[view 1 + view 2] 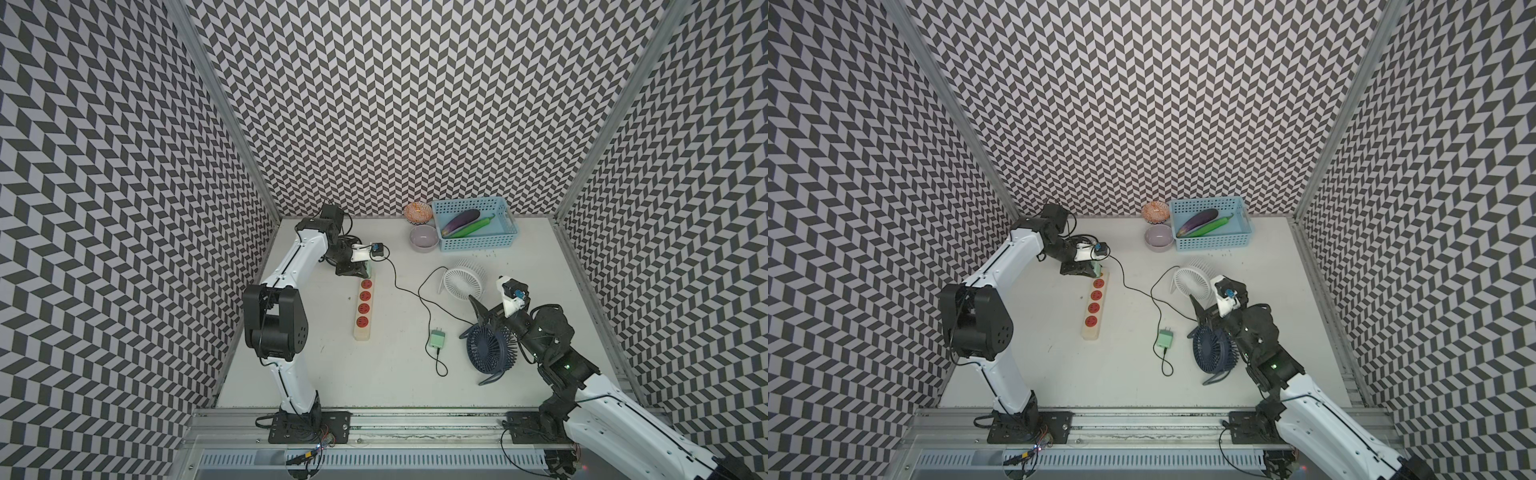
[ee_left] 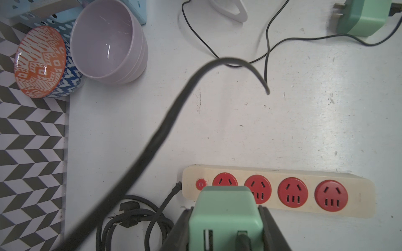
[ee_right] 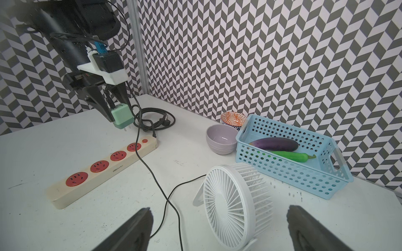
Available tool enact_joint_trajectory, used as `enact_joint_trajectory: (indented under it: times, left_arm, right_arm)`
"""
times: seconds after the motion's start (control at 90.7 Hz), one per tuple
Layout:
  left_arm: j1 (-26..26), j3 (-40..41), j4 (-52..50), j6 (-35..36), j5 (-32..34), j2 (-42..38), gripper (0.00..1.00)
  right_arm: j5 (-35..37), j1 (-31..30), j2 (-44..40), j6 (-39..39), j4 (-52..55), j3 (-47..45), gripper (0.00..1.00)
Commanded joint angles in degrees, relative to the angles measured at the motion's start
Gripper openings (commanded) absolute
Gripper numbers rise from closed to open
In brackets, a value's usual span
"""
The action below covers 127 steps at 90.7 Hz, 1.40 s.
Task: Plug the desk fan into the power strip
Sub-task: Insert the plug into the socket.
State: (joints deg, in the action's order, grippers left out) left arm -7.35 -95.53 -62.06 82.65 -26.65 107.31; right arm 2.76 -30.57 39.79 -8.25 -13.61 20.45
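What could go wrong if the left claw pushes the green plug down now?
The green plug in the left claw hangs above the power strip's switch end; its prongs may miss the socket. Its slack black cord loops in the air and could tug it askew. The strip lies unheld and may slide.

Power symbol on red button (image 2: 201,184) of power strip (image 2: 359,195); brand print (image 3: 118,168) illegible.

Cream power strip (image 2: 359,196), red sockets (image 2: 292,192); mint adapter (image 2: 226,215)
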Motion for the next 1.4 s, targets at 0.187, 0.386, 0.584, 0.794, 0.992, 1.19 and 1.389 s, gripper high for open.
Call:
enact_joint_trajectory:
  times: [0.187, 0.386, 0.584, 0.794, 0.992, 1.19, 1.389]
  left_arm:
    - [0.5, -1.1, 1.8, 3.7, 0.3, 4.6, 0.00]
    - [1.0, -1.7, 1.6, 3.7, 0.5, 7.2, 0.00]
    - [1.6, -1.7, 1.8, 3.7, 1.3, 8.3, 0.00]
    - [2.4, -1.7, 2.3, 3.9, 1.4, 8.8, 0.00]
    - [2.4, -3.3, 2.1, 4.0, 1.1, 10.1, 0.00]
    - [2.3, -3.4, 1.7, 4.0, 1.1, 10.9, 0.00]
    - [2.2, -3.4, 0.4, 4.3, 1.1, 11.4, 0.00]
  right_arm:
    - [0.2, 0.2, -0.3, 0.8, -4.0, -1.2, 1.00]
    - [0.1, 0.2, -0.1, 0.8, -4.4, -1.4, 1.00]
    - [0.1, 0.2, -0.1, 0.7, -4.7, -1.5, 1.00]
    - [0.0, 0.2, 0.0, 0.7, -4.8, -1.5, 1.00]
    - [-0.2, 0.2, 0.2, 0.8, -4.7, -1.5, 0.99]
    - [-0.2, 0.2, 0.2, 0.9, -4.7, -1.5, 0.99]
    - [-0.1, 0.2, 0.1, 0.9, -4.7, -1.5, 1.00]
